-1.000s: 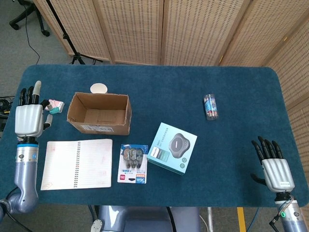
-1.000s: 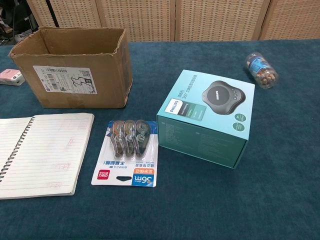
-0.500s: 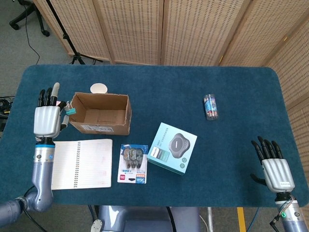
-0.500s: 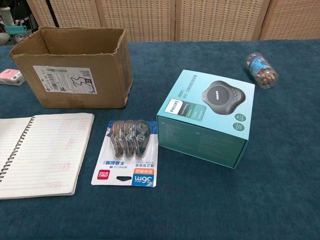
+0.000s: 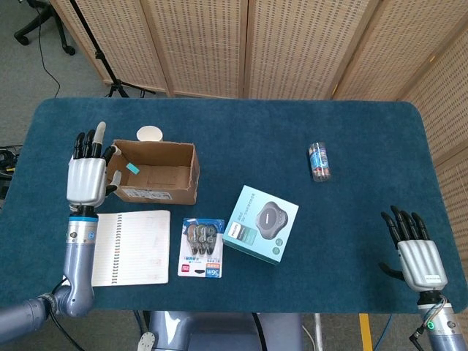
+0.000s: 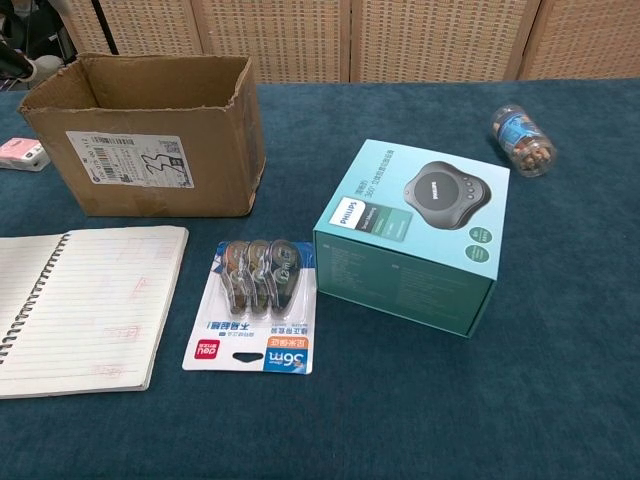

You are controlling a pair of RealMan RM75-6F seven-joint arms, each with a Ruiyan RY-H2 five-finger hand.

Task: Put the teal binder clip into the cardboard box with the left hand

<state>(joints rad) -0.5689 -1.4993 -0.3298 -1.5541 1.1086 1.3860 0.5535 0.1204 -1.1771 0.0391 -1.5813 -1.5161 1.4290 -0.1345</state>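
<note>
Teal binder clip [image 5: 133, 168] shows in the head view as a small bright fleck just inside the left end of the cardboard box [image 5: 157, 172], above the box floor and right beside the left hand [image 5: 87, 179]. The thumb and a finger are no longer pinching it; it has already dropped free. The other fingers stand straight up and close together.

As a judgement, such a clip is light, rigid spring steel with smooth painted sides and thin wire handles. It will not crush or bend, but it can slip or pivot out of broad fingertips. The surest hold is a pinch across the flat body or on the folded handles, not on the sloped edges. A drop into the box cannot hurt it, and the corrugated walls should keep it from bouncing out.

The right hand [image 5: 417, 254] rests far to the right of the box, near the front edge of the tabletop [image 5: 292, 131], fingers spread and holding nothing. The chest view shows the box's labelled front but only the upper part of its inside.
</note>
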